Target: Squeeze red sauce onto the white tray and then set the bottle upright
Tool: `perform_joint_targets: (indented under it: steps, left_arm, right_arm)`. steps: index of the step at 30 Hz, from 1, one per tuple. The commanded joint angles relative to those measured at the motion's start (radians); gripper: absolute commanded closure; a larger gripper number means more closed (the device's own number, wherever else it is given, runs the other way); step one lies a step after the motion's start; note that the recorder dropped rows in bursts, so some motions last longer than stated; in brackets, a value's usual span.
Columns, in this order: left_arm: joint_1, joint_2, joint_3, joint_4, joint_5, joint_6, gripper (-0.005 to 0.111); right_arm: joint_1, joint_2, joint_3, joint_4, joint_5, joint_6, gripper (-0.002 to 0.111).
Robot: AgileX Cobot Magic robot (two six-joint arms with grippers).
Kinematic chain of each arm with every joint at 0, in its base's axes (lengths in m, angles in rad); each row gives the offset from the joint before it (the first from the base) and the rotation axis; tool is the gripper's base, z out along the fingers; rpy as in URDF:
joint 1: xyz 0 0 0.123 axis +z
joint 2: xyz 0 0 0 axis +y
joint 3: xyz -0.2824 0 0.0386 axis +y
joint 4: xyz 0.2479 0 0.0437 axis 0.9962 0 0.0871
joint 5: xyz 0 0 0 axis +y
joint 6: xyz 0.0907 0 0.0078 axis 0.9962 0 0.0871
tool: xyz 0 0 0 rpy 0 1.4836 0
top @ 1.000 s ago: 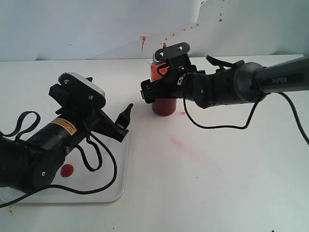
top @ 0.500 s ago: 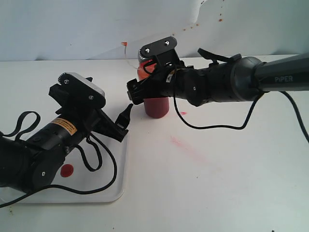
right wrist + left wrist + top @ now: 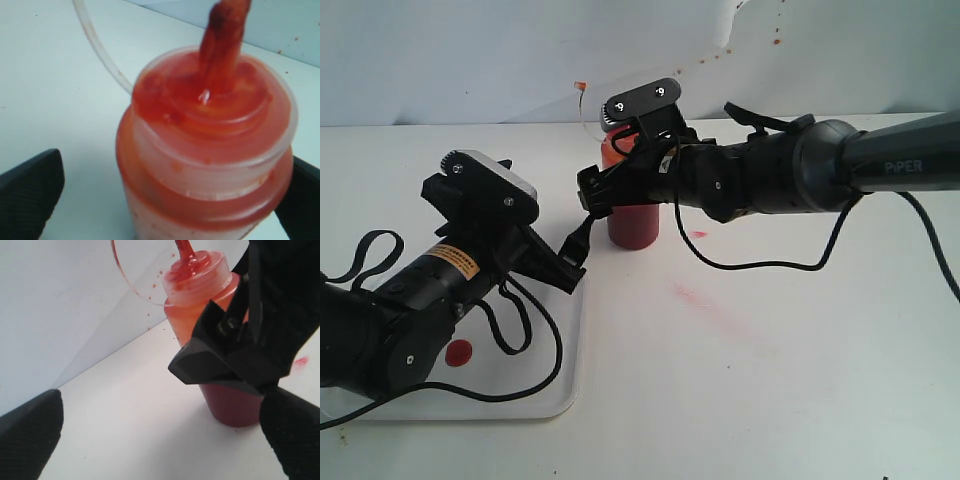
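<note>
Right pincer (image 3: 608, 187) spread around upright bottle (image 3: 635, 226), arm stretched horizontally

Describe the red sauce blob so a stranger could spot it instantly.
Find the white tray at lower left of the exterior view, partly under the left arm. On it lies the red sauce, a small round glossy dark blob. Unlike the faint pink smear on the bare table, it is solid and inside the tray.
</note>
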Motion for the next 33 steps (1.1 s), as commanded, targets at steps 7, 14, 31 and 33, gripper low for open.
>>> perform_joint_targets:
  steps: [7, 14, 31, 33]
  left_arm:
    - [0.002, 0.001, 0.003, -0.012, -0.008, -0.002, 0.002]
    - [0.002, 0.001, 0.003, -0.012, -0.008, -0.002, 0.002]
    - [0.002, 0.001, 0.003, -0.012, -0.008, -0.002, 0.002]
    - [0.002, 0.001, 0.003, -0.012, -0.008, -0.002, 0.002]
  right_arm:
    - [-0.037, -0.014, -0.005, 0.003, 0.034, -0.001, 0.003]
    - [-0.048, -0.014, -0.005, 0.003, 0.036, -0.043, 0.003]
    - [-0.047, 0.147, -0.005, 0.007, -0.178, -0.043, 0.003]
    - [-0.047, 0.180, -0.005, 0.007, -0.240, -0.043, 0.003]
